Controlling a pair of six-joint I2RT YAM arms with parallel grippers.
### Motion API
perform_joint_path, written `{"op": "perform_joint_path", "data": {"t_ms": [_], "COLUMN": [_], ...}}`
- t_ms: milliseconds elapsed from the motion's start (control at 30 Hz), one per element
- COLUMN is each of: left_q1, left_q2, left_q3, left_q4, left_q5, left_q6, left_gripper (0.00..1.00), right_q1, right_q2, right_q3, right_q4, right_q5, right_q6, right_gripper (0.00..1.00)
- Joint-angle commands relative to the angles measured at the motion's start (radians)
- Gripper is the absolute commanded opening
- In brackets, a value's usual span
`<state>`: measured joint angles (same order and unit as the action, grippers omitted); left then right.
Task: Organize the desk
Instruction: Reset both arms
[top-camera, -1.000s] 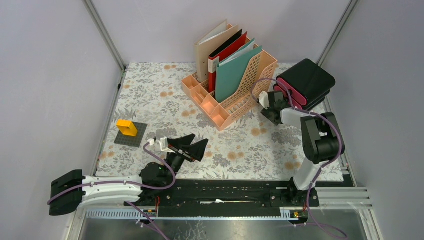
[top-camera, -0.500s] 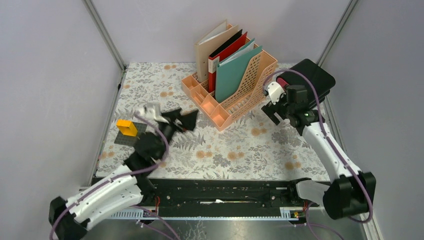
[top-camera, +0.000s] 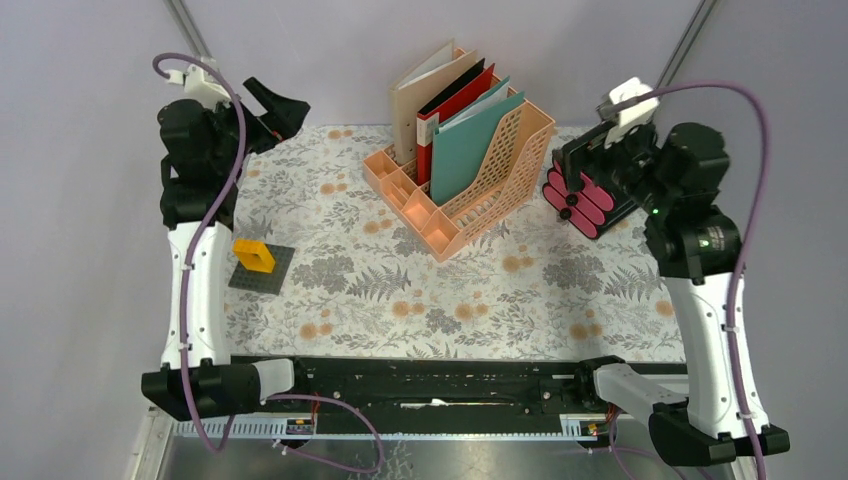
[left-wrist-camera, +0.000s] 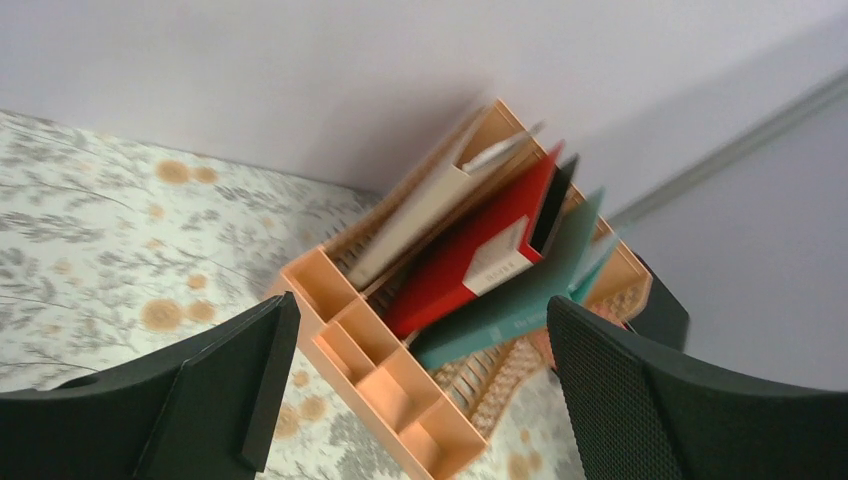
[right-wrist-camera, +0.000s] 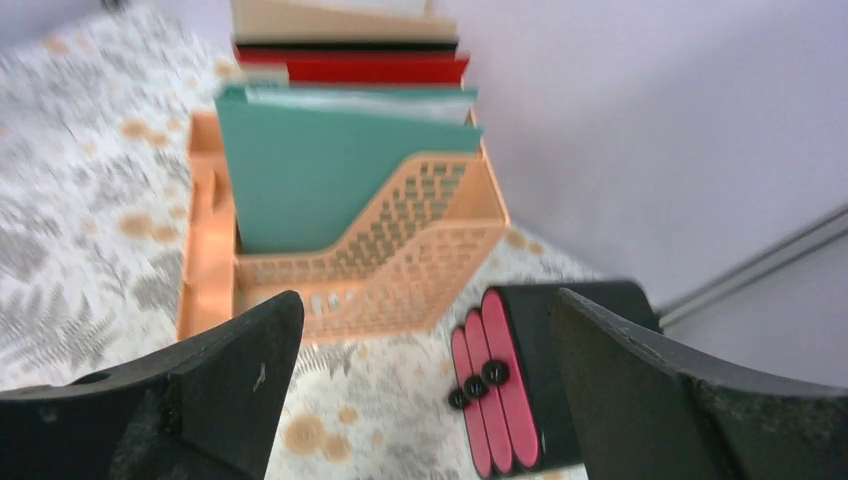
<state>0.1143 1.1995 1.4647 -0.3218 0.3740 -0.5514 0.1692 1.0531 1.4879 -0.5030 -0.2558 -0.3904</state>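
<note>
Rack holding folders at desk rear centre; case just right; block on plate, left.

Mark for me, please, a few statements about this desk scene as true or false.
1. The yellow block stands on a dark grey baseplate. True.
2. The left fingers grip the yellow block. False: they are open and empty, far from it.
3. A teal folder stands in the peach file rack. True.
4. The black and pink case lies inside the rack. False: it lies on the desk, to the right of the rack.
5. The right fingers are shut. False: they are open, with nothing between them.
</note>
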Motion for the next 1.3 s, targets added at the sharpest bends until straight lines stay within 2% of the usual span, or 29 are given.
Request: {"op": "perform_joint_path", "data": {"t_ms": [0,233,533,833,1267], "left_q1": [-0.001,-0.034,-0.11,-0.161,-0.188], "left_q2": [0.019,-0.029,-0.043,-0.092,-0.14], "left_q3": [0.104,0.126,0.17,0.154,0.088], "left_q4": [-0.109,-0.137,-0.183,-0.195,-0.178], "left_q5": [0.22,0.201,0.161,0.117,0.088], "left_q6": [-0.028,0.01,0.07,0.118,0.17], "left_gripper": [0.99,0.99,0.99,0.99,0.99], "right_q1": [-0.003,-0.004,-0.004,-0.004,-0.004], "right_q2": [0.026,0.002,-0.085,-0.125,-0.133], "right_q3": [0.196,0.322,0.232,0.114,0.038], "right_q4": [-0.061,-0.094,-0.051,0.018,0.054], "right_q5": [-0.052,-0.015,0.091,0.18,0.165], "right_q6": [0.165,0.232,0.215,0.286,0.308], "right_gripper": [1.0,1.0,1.0,1.0,1.0]}}
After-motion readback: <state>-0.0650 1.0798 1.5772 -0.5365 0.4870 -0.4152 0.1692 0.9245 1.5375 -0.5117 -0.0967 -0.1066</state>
